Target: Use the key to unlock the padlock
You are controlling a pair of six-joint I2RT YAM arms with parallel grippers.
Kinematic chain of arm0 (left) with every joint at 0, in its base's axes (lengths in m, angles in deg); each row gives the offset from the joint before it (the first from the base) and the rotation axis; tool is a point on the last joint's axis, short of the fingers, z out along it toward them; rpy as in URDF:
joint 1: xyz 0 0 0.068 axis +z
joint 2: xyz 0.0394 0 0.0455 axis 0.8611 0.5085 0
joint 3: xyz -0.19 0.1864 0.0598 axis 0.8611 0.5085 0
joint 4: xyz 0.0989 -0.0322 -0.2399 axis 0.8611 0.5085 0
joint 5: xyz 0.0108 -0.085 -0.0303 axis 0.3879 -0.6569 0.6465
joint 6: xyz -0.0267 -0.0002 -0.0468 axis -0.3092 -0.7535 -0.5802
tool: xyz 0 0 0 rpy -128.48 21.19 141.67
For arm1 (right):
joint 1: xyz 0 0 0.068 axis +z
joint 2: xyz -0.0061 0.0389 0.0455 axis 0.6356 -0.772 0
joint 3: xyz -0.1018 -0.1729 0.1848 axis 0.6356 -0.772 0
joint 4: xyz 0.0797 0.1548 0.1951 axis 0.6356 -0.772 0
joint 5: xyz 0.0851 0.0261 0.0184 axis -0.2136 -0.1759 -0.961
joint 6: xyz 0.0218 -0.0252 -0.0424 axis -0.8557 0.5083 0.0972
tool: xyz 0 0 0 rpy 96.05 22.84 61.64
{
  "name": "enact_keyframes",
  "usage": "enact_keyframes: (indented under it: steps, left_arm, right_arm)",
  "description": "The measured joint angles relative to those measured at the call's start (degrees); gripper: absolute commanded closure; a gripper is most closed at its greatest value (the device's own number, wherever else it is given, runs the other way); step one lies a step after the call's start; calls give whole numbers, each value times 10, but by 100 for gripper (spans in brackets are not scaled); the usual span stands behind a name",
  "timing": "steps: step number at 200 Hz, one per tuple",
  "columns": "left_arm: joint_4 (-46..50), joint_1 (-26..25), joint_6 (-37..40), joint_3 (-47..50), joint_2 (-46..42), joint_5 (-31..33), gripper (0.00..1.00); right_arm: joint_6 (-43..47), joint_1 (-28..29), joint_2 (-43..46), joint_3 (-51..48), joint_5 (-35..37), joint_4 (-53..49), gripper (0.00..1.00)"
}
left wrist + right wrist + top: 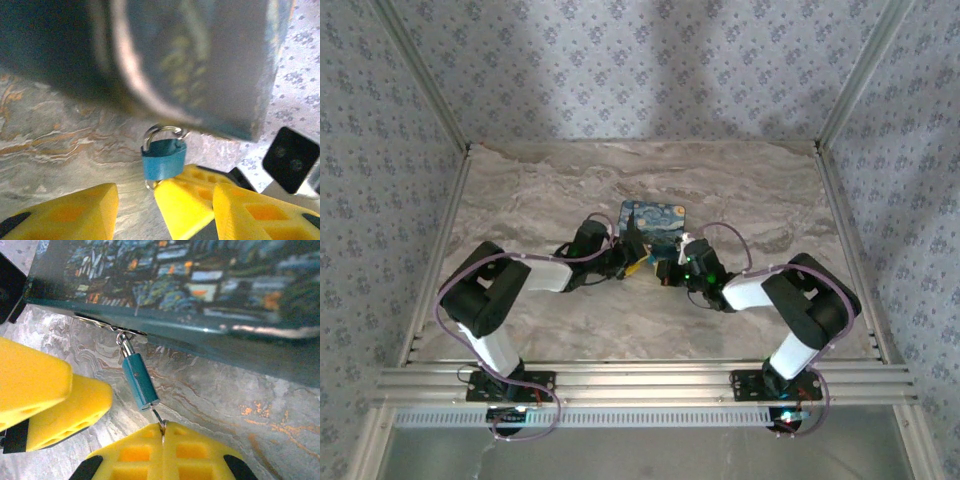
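The padlock (141, 381) hangs by its thin shackle from a metal loop on the lower edge of the painted box (200, 280), its body tilted just above the counter (235, 395). My right claw (163, 435) is pinched tight on a sliver of metal that I take for the key (158, 418), whose tip is at the underside of the lock. My left claw (165, 192) stands apart, one finger on each side of the lock and neither touching it.

I judge the lock very light and hard, with a smooth painted body that offers little friction. Hanging loose, it will likely swing or twist with the key rather than resist it. So my left claw should close on the two broad faces at mid-body, below the shackle and clear of the keyway. The shackle is too thin and round to hold steady. The key is slim and could slip or turn between my right pads, so the turn calls for a firm pinch and a gentle twist.
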Motion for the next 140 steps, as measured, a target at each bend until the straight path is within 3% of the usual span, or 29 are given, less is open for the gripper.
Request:
enact_keyframes:
  steps: [140]
  left_arm:
    - [-45,-14,-52,-1,41,26,57]
  right_arm:
    - [-100,-22,16,12,-65,-34,100]
